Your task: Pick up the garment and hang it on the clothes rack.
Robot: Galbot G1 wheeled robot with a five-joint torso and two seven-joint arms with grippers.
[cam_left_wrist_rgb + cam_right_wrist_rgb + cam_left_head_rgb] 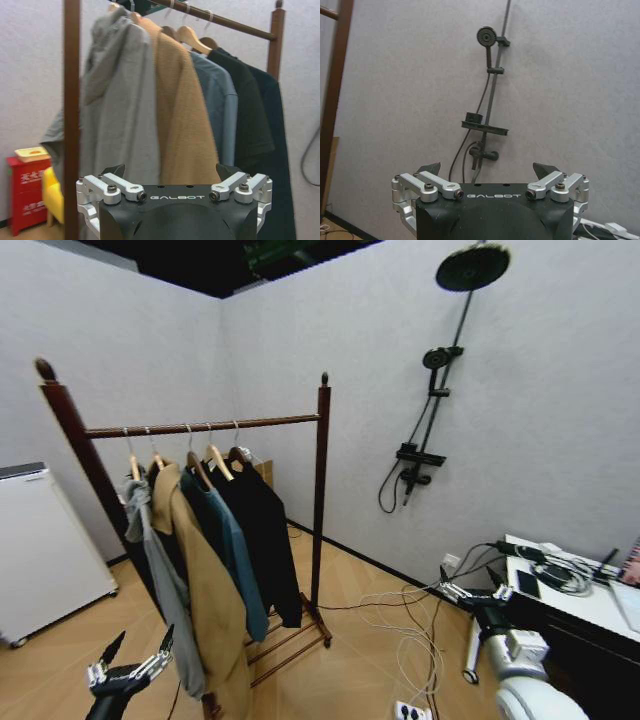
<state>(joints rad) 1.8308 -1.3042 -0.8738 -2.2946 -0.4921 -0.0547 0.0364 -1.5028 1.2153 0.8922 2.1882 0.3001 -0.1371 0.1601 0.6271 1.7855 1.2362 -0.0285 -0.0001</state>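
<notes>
Hanging low at 7 o'clock in the head view: the left gripper (pixel 138 642), its dark pointed fingers spread apart and empty, on a silver-linked black body stamped GALBOT.
Right gripper: the right gripper (pixel 476 592) sits at 4 o'clock in the head view, fingers parted and empty, aimed toward the wall.
Garment: the garment (pixel 263 540), long, matte and black, already hangs on a wooden hanger at the far end of the rail, at 1 o'clock from the left gripper.
Neighbouring coats: just beside it a teal-blue jacket (pixel 232 550), then a tan coat (pixel 205 590) of coarser weave, then a soft grey hooded top (pixel 165 580); all overlap.
Clothes rack: the clothes rack (pixel 322 490) is dark reddish-brown wood, with round-topped uprights, a thin horizontal rail and a slatted base.
Wall: pale and lightly textured, carrying a black shower set (pixel 487 100) with a round head.
Left side: a white cabinet (pixel 45 550) at 9 o'clock.
Floor: wood-look boards, with loose white cables (pixel 410 635) at 5 o'clock.
</notes>
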